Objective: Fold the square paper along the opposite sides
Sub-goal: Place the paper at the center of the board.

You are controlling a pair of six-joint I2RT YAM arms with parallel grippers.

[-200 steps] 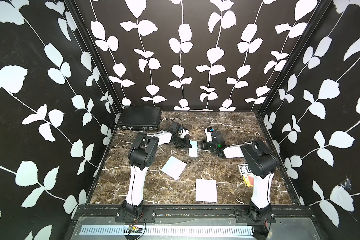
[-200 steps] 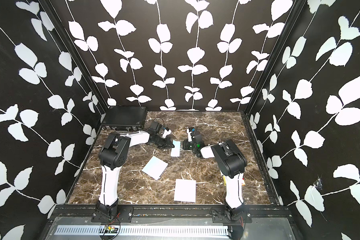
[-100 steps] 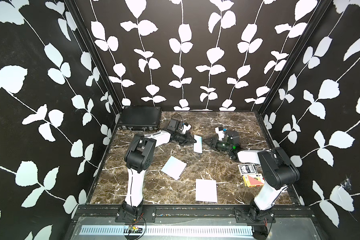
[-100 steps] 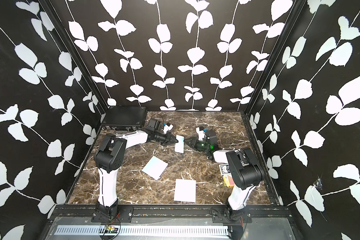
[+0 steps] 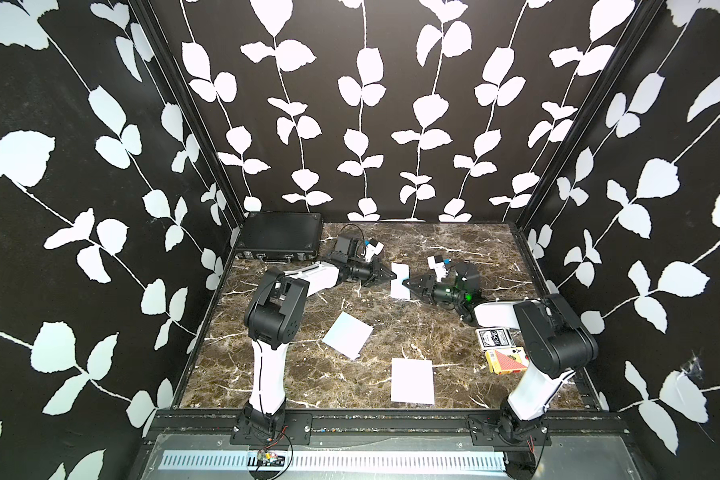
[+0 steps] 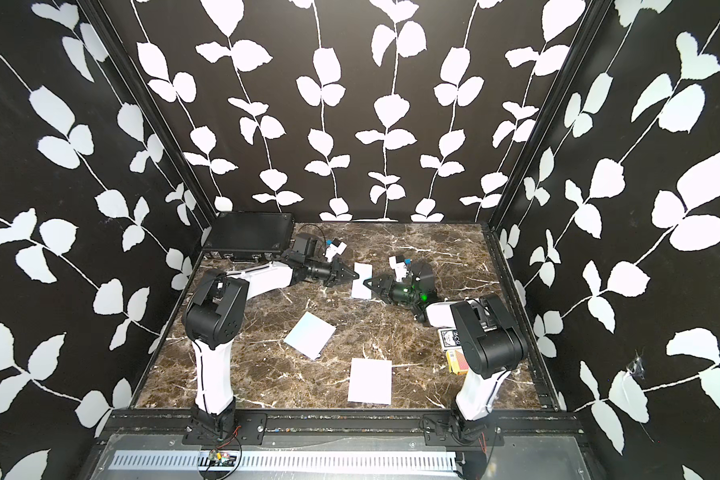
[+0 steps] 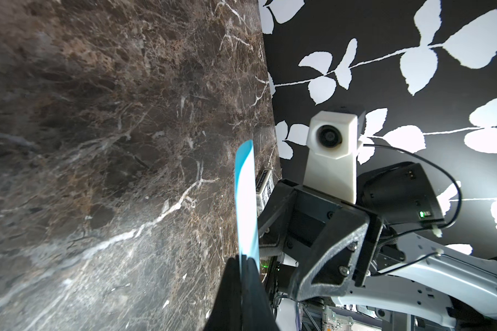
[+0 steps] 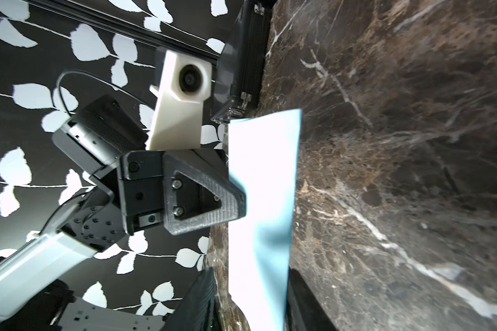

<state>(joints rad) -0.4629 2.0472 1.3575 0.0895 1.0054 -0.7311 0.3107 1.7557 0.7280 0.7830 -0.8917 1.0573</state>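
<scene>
**Folded paper clamped in the left pincer, right pincer parted around its other side**

A brown, white-veined marble surface is enclosed on three sides by black walls printed with white leaves. The folded paper is held low over the marble at the tip of the left pincer. In the left wrist view its fingers are pressed together on the paper's edge. Whether the paper touches the marble cannot be told. The right pincer is set at the paper's opposite side. In the right wrist view its jaws are seen apart, with the paper passing between them unpinched.

A black case is lodged behind and to the left of the left pincer, in the far corner. Nearer the arm bases than both pincers, a tilted sheet and a straight sheet are laid flat. Two card packs are found to the right of the right pincer and nearer, just beside the right elbow. Open marble is left beyond both pincers up to the back wall, and to the right of the right pincer up to the edge rail.

Compared with a second ago, the paper and the left pincer have been carried slightly rightward and toward the back wall. The right elbow has been swung out toward the right wall, so the card packs are more exposed.
</scene>
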